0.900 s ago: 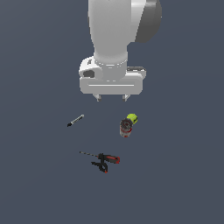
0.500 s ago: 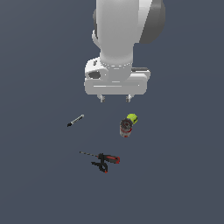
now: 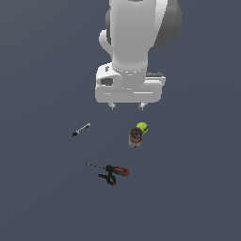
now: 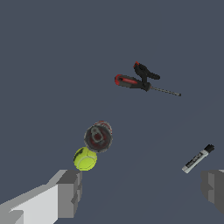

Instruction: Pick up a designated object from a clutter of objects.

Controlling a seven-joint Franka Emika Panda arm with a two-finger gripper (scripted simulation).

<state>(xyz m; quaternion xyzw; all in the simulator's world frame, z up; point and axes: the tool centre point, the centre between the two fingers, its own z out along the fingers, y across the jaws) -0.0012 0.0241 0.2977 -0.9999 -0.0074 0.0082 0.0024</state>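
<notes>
Where it touches can, ball — bright yellow-green, round

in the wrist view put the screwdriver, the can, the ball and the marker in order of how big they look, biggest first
1. screwdriver, longest by far
2. marker, long but thin
3. can and ball: about alike, the can slightly wider

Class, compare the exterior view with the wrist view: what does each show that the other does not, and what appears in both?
Only the exterior view shows the white arm and the whole gripper above the floor. Only the wrist view shows up close the can's round end face and the marker's white body with dark cap. Both show the ball close beside the can, the screwdriver with the black clamp, the marker, and wide-apart fingers.
</notes>
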